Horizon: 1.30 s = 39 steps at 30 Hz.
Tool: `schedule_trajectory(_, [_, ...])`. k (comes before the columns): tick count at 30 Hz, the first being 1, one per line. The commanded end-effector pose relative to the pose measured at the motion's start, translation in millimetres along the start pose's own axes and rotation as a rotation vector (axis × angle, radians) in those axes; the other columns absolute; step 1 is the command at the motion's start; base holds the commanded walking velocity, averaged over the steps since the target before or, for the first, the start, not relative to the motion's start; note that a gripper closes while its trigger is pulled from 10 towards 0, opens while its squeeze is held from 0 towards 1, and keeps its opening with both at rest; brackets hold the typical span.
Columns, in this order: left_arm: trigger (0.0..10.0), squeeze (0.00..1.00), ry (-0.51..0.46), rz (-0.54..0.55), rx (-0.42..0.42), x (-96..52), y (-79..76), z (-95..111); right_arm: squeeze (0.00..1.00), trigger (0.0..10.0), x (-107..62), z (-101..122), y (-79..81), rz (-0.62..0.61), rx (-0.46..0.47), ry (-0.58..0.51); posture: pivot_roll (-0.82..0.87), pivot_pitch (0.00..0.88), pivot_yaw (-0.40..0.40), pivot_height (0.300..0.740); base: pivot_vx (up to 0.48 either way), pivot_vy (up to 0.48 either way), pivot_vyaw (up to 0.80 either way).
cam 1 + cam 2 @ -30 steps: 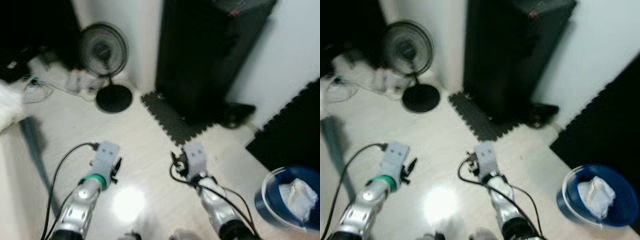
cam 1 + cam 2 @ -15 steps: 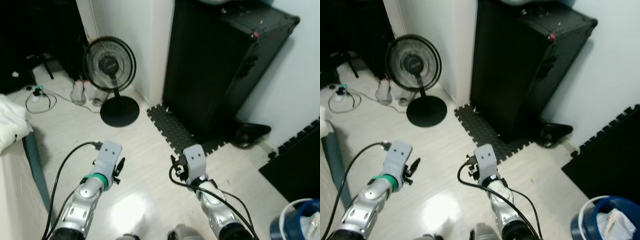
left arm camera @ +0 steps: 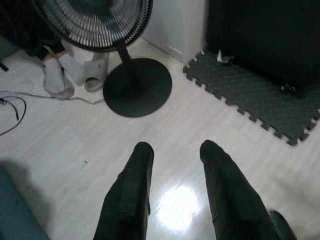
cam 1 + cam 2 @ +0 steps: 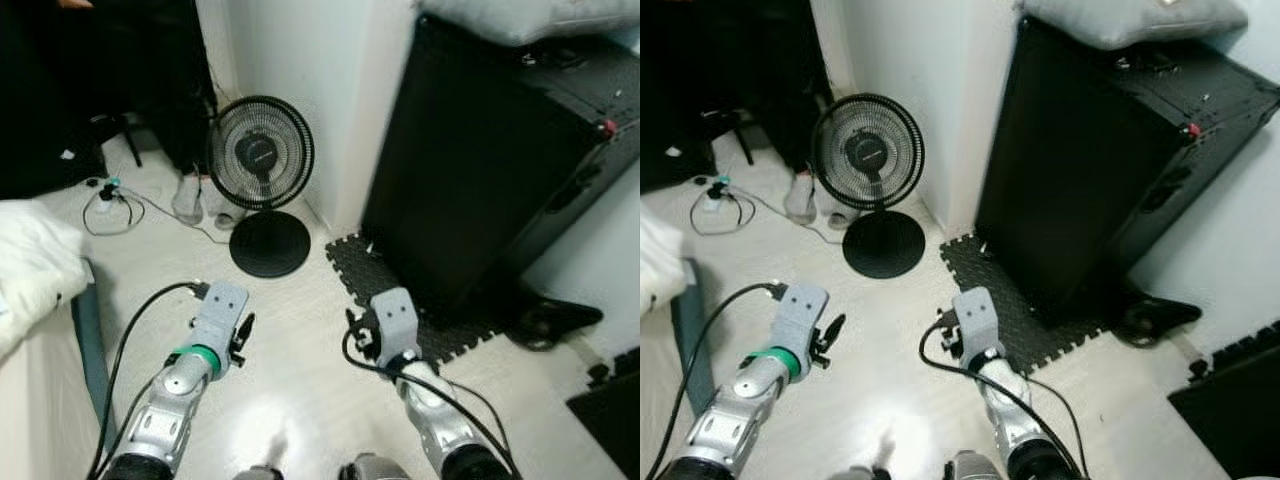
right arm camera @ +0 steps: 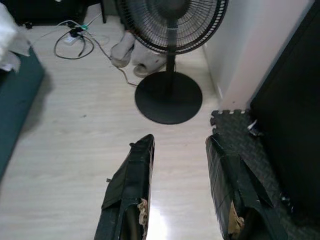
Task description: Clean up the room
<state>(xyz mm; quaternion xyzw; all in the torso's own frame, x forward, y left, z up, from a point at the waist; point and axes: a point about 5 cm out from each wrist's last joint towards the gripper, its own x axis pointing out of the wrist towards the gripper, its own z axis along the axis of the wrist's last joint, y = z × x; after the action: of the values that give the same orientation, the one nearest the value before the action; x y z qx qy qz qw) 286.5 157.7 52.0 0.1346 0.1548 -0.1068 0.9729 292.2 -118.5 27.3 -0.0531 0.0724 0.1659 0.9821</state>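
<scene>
Both arms are held low over the pale wood floor. In the left wrist view my left gripper point(image 3: 174, 150) is open with nothing between its fingers. My right gripper point(image 5: 181, 142) is also open and empty. A black standing fan point(image 4: 260, 165) with a round base point(image 4: 270, 243) stands ahead by the white wall corner. Beside the base are two white sock-like shapes point(image 4: 190, 200), seemingly the feet of a person in dark trousers point(image 4: 185, 90). A black power cable point(image 4: 112, 195) lies coiled to their left.
A tall black case point(image 4: 500, 160) with a grey cushion point(image 4: 520, 18) on top stands right of the corner, on dark foam mats point(image 4: 400, 290). A black saddle-like object point(image 4: 555, 322) lies at its foot. White bedding point(image 4: 30, 270) and a teal edge point(image 4: 85, 340) are at the left.
The whole picture has shifted as the camera turned left: the fan now sits nearer the middle and the blue bucket has left the right edge. Both arms keep the same pose.
</scene>
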Motion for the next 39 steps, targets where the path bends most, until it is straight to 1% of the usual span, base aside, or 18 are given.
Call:
schedule_trajectory(1, [10.0, 0.00, 0.021, -0.013, 0.001, -1.0, -5.1, -6, 0.00, 10.0, -4.0, -7, -0.3, -0.006, 0.014, 0.030, -0.07, 0.076, 0.064, 0.740, 0.428, 0.000, 0.00])
schedule_trajectory(25, [10.0, 0.00, 0.017, -0.011, 0.000, -0.3, -5.8, -5, 0.00, 10.0, -3.7, -8, 0.0, -0.001, 0.007, 0.037, -0.06, 0.072, 0.058, 0.740, 0.424, 0.000, 0.00])
schedule_trajectory(29, [10.0, 0.00, 0.028, -0.008, 0.004, 0.3, -5.8, -6, 0.00, 10.0, -4.3, -10, -0.9, -0.008, 0.014, 0.045, -0.06, 0.071, 0.058, 0.740, 0.062, 0.000, 0.00])
schedule_trajectory(30, [10.0, 0.00, 0.048, -0.020, 0.034, 1.2, -7.3, -11, 0.00, 10.0, -5.7, -13, -2.5, -0.018, 0.031, 0.058, -0.06, 0.064, 0.058, 0.740, 0.000, 0.000, 0.00])
schedule_trajectory(32, [10.0, 0.00, 0.048, -0.020, 0.034, 1.2, -7.3, -11, 0.00, 10.0, -5.7, -13, -2.5, -0.018, 0.031, 0.058, -0.06, 0.064, 0.058, 0.740, 0.000, 0.000, 0.00])
schedule_trajectory(33, [10.0, 0.00, 0.057, -0.031, 0.051, 1.6, -8.3, -14, 0.00, 10.0, -6.4, -14, -3.3, -0.022, 0.039, 0.065, -0.06, 0.064, 0.058, 0.740, 0.000, 0.000, 0.00])
schedule_trajectory(35, [10.0, 0.00, 0.133, -0.100, 0.119, -1.4, -10.4, -38, 0.00, 10.0, -11.6, -26, -3.4, -0.026, 0.069, 0.123, -0.07, 0.058, 0.058, 0.740, 0.000, 0.000, 0.00])
schedule_trajectory(36, [10.0, 0.00, 0.186, -0.124, 0.115, -3.8, -10.1, -52, 0.00, 10.0, -15.7, -34, -3.0, -0.026, 0.087, 0.171, -0.07, 0.056, 0.057, 0.740, 0.000, 0.000, 0.00])
schedule_trajectory(37, [10.0, 0.00, 0.186, -0.124, 0.115, -3.8, -10.1, -52, 0.00, 10.0, -15.7, -34, -3.0, -0.026, 0.087, 0.171, -0.07, 0.056, 0.057, 0.740, 0.000, 0.000, 0.00])
schedule_trajectory(38, [10.0, 0.00, 0.258, -0.134, 0.039, -6.7, -8.8, -68, 0.00, 10.0, -23.5, -48, -1.4, -0.019, 0.108, 0.249, -0.07, 0.052, 0.055, 0.740, 0.000, 0.000, 0.00])
schedule_trajectory(39, [10.0, 0.00, 0.269, -0.131, -0.003, -7.1, -8.2, -71, 0.00, 10.0, -26.6, -53, -0.1, -0.010, 0.106, 0.273, -0.07, 0.051, 0.054, 0.740, 0.000, 0.000, 0.00])
